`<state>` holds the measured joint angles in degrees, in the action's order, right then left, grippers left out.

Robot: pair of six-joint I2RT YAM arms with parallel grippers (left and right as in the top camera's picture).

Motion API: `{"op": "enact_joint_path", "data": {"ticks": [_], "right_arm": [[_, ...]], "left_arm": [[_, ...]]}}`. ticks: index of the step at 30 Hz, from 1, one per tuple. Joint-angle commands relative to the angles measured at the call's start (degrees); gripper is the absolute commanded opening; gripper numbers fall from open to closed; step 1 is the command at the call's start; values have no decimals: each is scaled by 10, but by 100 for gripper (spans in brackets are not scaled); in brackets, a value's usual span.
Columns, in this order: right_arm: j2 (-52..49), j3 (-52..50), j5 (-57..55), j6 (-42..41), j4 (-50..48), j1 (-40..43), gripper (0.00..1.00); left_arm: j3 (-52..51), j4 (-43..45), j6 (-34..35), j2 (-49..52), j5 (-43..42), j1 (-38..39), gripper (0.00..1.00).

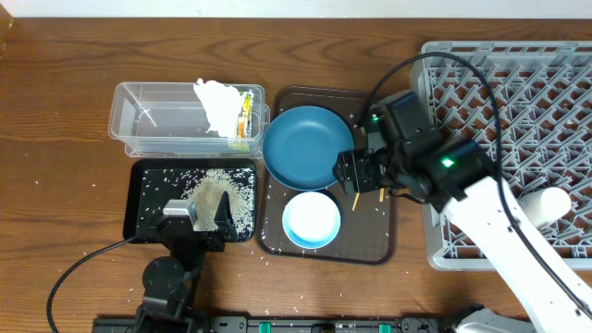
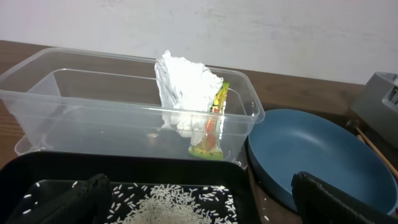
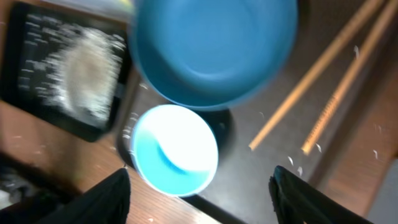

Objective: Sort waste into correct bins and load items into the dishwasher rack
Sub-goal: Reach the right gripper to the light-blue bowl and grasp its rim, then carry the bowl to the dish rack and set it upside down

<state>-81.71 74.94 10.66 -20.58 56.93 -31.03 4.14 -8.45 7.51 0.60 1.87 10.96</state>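
At the lower left of the overhead frame, the left end effector [image 2: 202, 190] hangs with its fingers spread wide over the black tray [image 1: 139, 199], which holds the loose rice grains [image 1: 222, 194].

Near the middle, the right end effector [image 3: 200, 180] is also spread apart and grips nothing. It is beyond and to the right of the white bowl [image 1: 312, 220] on the brown serving tray [image 1: 379, 231].

The bowl looks rigid, smooth and breakable, so the rim is the likely place to pinch it. The 2 chopsticks [image 3: 323, 62] beside it are light, thin and prone to rolling, so mid-length seems best.

The blue plate [image 1: 305, 143] lies just beyond the bowl. It is wide and probably slippery, which makes its edge the only real hold.

At the upper left, the clear tub [image 1: 157, 120] contains the tissue [image 1: 217, 102] and the snack wrapper [image 2: 211, 127].

The dishwasher rack [image 1: 518, 92] fills the right edge of the desk [image 1: 55, 92].
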Motion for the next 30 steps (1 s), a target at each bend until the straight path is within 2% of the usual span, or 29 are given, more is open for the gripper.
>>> {"op": "enact_joint_path", "data": {"ticks": [1,3,8,13,15,17,19,25,27,30], "right_arm": [[-49,2,-29,-13,35,-7,65],[-89,2,-26,-13,56,-11,57],[-187,2,33,14,58,-49,50],[-250,2,22,13,51,-77,50],[-267,2,2,4,46,-80,39],[-278,2,-16,-8,46,-80,14],[-280,2,-27,-20,46,-77,1],[-234,3,-49,-21,58,-69,1],[-198,3,-97,-24,73,-69,1],[-127,3,-228,-62,99,-68,1]], "left_arm": [[-17,-2,3,-4,1,-3,95],[-17,-2,3,-4,1,-3,95],[-17,-3,3,-4,1,-3,95],[-17,-2,3,-4,1,-3,95],[-17,-2,3,-4,1,-3,95],[-17,-2,3,-4,1,-3,95],[-17,-2,3,-4,1,-3,95],[-17,-2,3,-4,1,-3,95],[-17,-2,3,-4,1,-3,95],[-17,-2,3,-4,1,-3,95]]}}
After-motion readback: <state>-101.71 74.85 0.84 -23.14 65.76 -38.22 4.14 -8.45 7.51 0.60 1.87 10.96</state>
